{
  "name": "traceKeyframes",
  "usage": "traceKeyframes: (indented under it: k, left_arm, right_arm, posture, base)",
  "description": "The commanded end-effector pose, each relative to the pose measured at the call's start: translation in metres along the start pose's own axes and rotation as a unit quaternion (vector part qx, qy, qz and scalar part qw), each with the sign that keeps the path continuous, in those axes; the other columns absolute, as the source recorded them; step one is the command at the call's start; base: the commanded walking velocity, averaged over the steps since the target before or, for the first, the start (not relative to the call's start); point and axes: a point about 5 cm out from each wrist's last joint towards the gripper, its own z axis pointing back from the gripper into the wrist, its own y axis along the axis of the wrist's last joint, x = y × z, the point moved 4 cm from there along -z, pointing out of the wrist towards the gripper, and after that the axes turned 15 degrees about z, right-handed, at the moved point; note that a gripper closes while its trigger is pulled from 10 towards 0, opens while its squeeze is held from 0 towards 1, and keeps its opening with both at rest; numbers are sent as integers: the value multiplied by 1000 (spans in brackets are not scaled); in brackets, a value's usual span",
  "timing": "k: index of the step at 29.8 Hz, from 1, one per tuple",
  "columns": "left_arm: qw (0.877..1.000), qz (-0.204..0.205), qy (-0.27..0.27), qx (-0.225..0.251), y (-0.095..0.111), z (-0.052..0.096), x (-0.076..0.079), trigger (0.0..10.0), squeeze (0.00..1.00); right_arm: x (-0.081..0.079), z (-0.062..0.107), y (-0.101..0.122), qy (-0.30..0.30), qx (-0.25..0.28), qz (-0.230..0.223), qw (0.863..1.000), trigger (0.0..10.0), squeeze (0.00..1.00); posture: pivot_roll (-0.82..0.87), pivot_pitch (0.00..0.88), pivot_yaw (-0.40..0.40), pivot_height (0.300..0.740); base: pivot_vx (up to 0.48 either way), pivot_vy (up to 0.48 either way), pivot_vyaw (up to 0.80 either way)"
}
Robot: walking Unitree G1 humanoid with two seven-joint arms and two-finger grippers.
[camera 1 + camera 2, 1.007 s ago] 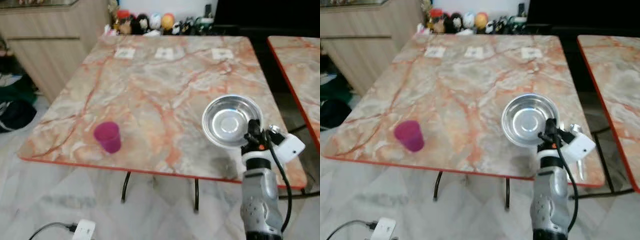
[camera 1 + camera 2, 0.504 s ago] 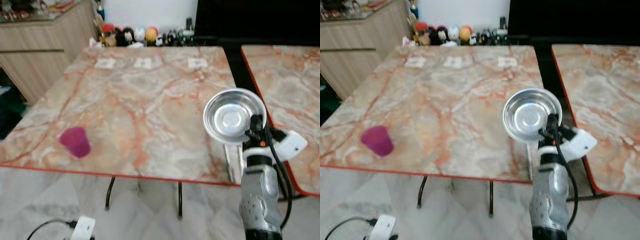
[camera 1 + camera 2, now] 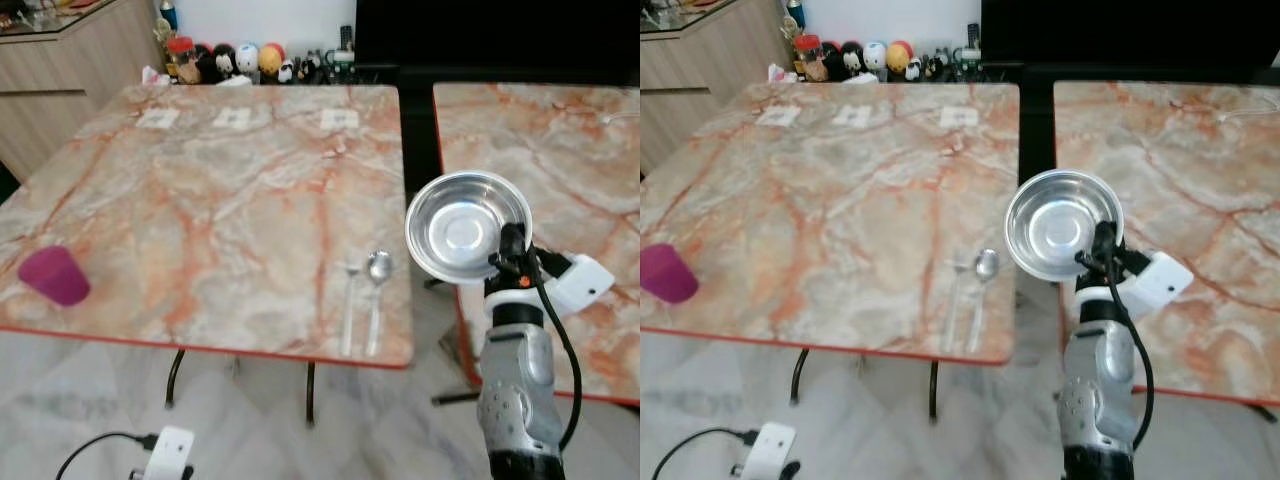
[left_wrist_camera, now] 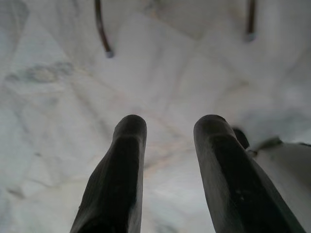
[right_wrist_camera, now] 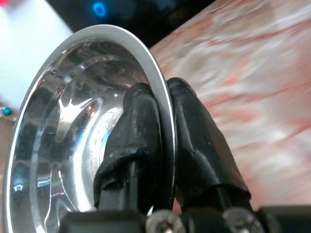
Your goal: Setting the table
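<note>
My right gripper [image 3: 512,243] is shut on the rim of a shiny steel bowl [image 3: 468,225], held tilted in the air over the gap between two marble tables. In the right wrist view, one finger [image 5: 138,126] lies inside the bowl [image 5: 73,126] and the other outside. A fork [image 3: 350,310] and a spoon [image 3: 377,290] lie side by side near the front right corner of the left table [image 3: 220,200]. A purple cup [image 3: 52,275] stands near that table's front left edge. My left gripper [image 4: 170,126] hangs open over the floor.
A second marble table [image 3: 540,130] stands to the right across a narrow dark gap. Small figurines [image 3: 230,60] and three white cards [image 3: 232,117] line the left table's far side. A wooden cabinet [image 3: 60,50] is far left. A white camera mount with cable [image 3: 165,455] is on my left wrist.
The camera has swung to the right, so the left table and cup slid left in view. The fork, spoon and second table have come more fully into sight. The bowl stays in my right gripper.
</note>
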Motion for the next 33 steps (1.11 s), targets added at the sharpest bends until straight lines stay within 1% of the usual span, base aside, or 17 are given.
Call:
traceKeyframes:
  k: [1,5,7,11,15,19,21,25,33]
  left_arm:
    - [1000,0,12,-13,-8,3,-10,10000,0]
    - [1000,2,12,-13,-9,3,-9,10000,0]
    - [1000,3,12,-12,-9,3,-9,10000,0]
    - [1000,4,12,-12,-9,3,-9,10000,0]
    - [1000,6,13,-13,-10,3,-8,10000,0]
    - [1000,6,13,-15,-11,4,-8,10000,0]
    - [1000,5,14,-17,-13,4,-8,10000,0]
    - [1000,4,14,-18,-14,4,-9,10000,0]
    - [1000,-1,16,-16,-13,4,-9,10000,0]
  right_arm:
    - [-6,-2,5,4,12,-5,1000,10000,0]
    - [-5,-2,5,0,8,-5,1000,10000,0]
    - [-3,-1,4,-3,1,0,1000,10000,0]
    - [-3,0,2,-3,0,-6,1000,10000,0]
    - [-4,1,3,-2,5,-1,1000,10000,0]
    - [-4,-1,5,2,7,6,1000,10000,0]
    - [-2,-2,7,2,9,16,1000,10000,0]
    - [1,-3,10,-2,14,18,1000,10000,0]
    - [6,-2,13,-10,18,25,999,10000,0]
  posture:
    - [-100,81,65,740]
    - [-98,82,63,740]
    - [-98,84,62,740]
    - [-97,81,58,740]
    - [-95,82,56,740]
    - [-98,76,56,740]
    - [-100,70,57,740]
    - [-102,65,59,740]
    - [-105,53,60,740]
  base:
    - [0,-469,0]
    - [0,-470,0]
    - [0,-472,-744]
    - [0,-472,-756]
    - [0,-470,0]
    - [0,-469,0]
    - [0,-469,0]
    - [0,-428,0]
    - [0,0,0]
